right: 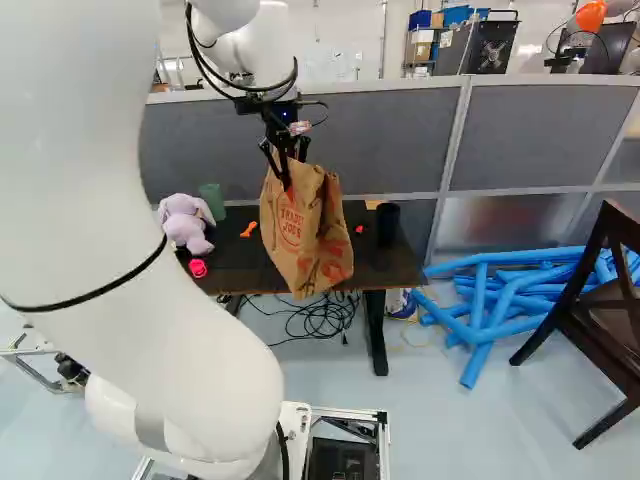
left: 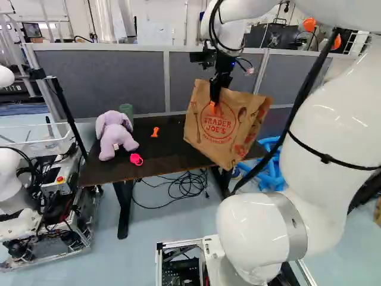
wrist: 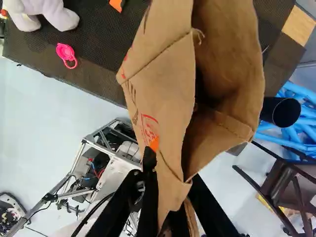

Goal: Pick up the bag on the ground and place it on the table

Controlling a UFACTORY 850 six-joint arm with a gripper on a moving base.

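My gripper [left: 215, 95], above the dark table [left: 163, 156], is shut on the upper side wall of the brown paper bag [left: 231, 132]. The bag hangs tilted, and its lower end overlaps the table's front edge in both base views; whether it touches the table I cannot tell. In the wrist view the gripper [wrist: 167, 170] pinches paper near the rim of the bag [wrist: 165, 94], whose open mouth shows its inside. One finger with an orange pad lies against the printed side; the other fingertip is hidden by the paper.
A purple plush toy [left: 114, 136], a green cup [left: 127, 110], an orange piece [left: 155, 132] and a pink ring [left: 136, 159] are on the table's left part. A black cup [right: 388, 222] stands on its right. Blue tubes [right: 490, 305] and a chair [right: 600, 310] are beyond; another robot [left: 18, 196] stands left.
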